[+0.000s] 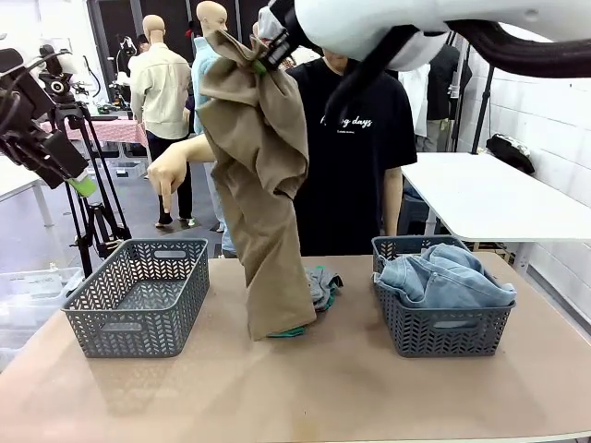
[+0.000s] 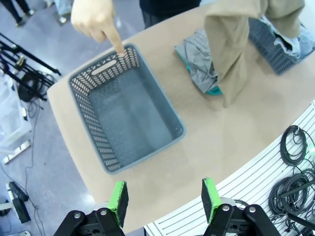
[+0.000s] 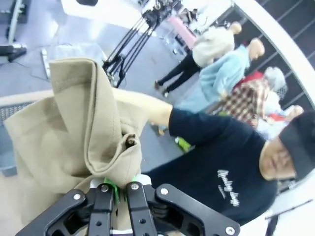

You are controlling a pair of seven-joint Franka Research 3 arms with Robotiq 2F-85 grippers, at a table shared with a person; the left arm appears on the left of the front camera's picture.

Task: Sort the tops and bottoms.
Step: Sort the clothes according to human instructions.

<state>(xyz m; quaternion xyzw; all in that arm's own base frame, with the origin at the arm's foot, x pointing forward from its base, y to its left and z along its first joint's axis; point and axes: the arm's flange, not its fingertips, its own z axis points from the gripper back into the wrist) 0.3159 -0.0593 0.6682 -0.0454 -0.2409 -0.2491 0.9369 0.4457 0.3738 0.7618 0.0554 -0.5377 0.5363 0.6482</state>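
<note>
Looming closest to the front camera, the right arm is reaching across the middle. Its right gripper [image 1: 268,51] is pinching shut on a fold of the tan trousers [image 1: 263,185], which are hanging full length. The lower end is seemingly touching the surface [image 1: 305,397], right against the heap of grey top [image 1: 317,291] and teal top [image 1: 325,275].

A light-blue denim top is lying in the right basket [image 1: 443,337]. At the far left, the left gripper [image 2: 165,196] is hovering high, fingers apart and empty, looking down on the left basket [image 2: 96,140]. The person's hand [image 1: 169,171] is pointing down at that empty basket.

Sorting is, by my reading, partway: a top is lying binned and the first bottoms are being carried. Next, the trousers are needing a swing left, high enough for the hem to clear the basket wall, then lowering and release.
</note>
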